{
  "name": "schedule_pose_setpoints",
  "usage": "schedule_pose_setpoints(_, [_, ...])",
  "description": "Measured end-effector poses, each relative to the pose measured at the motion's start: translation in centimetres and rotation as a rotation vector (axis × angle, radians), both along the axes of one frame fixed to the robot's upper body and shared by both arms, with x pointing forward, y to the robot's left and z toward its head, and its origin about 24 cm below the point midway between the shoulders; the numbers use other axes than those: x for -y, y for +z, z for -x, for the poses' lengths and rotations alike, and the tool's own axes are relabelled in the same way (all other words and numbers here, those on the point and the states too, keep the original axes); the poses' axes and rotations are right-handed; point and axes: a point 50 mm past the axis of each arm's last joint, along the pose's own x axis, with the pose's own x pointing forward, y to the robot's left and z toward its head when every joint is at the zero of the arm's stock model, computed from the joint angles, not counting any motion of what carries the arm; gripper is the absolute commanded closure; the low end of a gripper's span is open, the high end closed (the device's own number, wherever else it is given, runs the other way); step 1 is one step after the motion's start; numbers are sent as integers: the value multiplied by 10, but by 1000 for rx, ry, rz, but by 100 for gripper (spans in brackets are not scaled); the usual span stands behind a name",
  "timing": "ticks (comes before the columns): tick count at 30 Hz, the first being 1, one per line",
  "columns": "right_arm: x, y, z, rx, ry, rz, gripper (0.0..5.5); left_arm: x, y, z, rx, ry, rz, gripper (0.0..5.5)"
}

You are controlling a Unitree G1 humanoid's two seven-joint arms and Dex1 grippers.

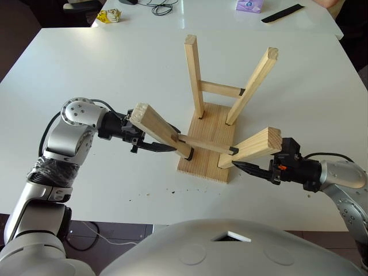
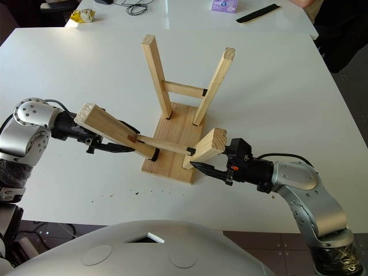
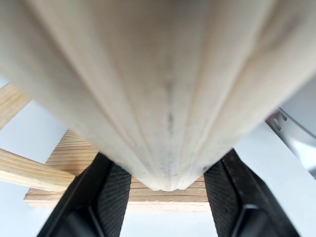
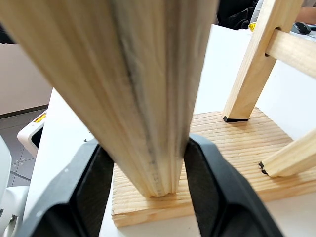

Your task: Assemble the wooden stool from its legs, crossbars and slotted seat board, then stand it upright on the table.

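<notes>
left jaws clenched on the near left leg (image 1: pixel 154 126), right jaws clenched on the near right leg (image 1: pixel 257 146); both wrist views show the pads pressed to either side of the wood. the seat board (image 1: pixel 210 131) lies flat, slots up, near the middle of the surface's (image 1: pixel 86 69) near edge, its long axis running from the near edge toward the far edge, slightly skewed. the far legs (image 1: pixel 194 75) stand in the board's far slots, splayed apart at the top and joined by the far crossbar (image 1: pixel 220 88). my two legs, joined by the near crossbar (image 1: pixel 207 146), have their lower ends at the board's near slots, and their long axes lean low, up and out toward the near left and near right corners. whether those ends are seated i cannot tell. risks, in my judgement: uneven lifting by the two arms could pull the near crossbar out of a leg; the board is unpinned and could slide toward the far edge under a push; a skewed end could jam in its slot, or the shove could topple the far legs.
</notes>
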Motion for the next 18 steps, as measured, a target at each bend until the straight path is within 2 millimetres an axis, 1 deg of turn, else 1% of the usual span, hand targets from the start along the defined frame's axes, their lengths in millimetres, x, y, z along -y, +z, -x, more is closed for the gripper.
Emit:
schedule_pose_setpoints(9, [-1,-1,-3,31,45,32,339,0,-1,-1,-2,2,2,343])
schedule_pose_setpoints(10, [-2,-1,-4,36,50,43,305,0,-1,-1,-3,3,2,343])
schedule_pose_setpoints(14, [-7,-5,-9,28,80,69,249,8,-3,0,2,-8,11,343])
schedule_pose_setpoints(18, [-5,-7,-10,2,82,92,179,10,-3,0,5,-2,13,343])
